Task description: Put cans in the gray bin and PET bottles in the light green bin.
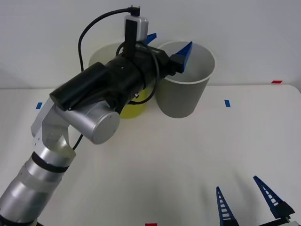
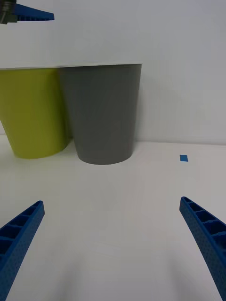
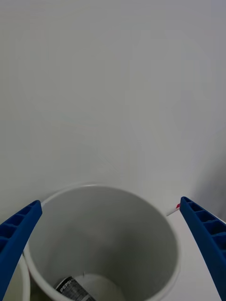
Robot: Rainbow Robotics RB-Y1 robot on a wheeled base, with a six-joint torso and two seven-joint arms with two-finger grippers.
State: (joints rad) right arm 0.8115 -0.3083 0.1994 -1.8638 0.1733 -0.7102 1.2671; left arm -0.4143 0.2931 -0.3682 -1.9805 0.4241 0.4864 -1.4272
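left gripper (image 1: 170, 44) hovering over gray bin (image 1: 181, 99), jaws apart, empty | can (image 3: 71, 288) lying inside at its bottom, likely just released | light green bin (image 2: 33, 113) touching beside | right gripper (image 1: 249, 202) waiting well apart, jaws spread

Left tool (image 1: 168, 45), fingers spread, above gray bin (image 1: 183, 94) rim.

My left gripper (image 1: 170, 45) is stretched way out front, fingers spread wide; my right gripper (image 1: 244, 202) sits low near me, fingers apart too.
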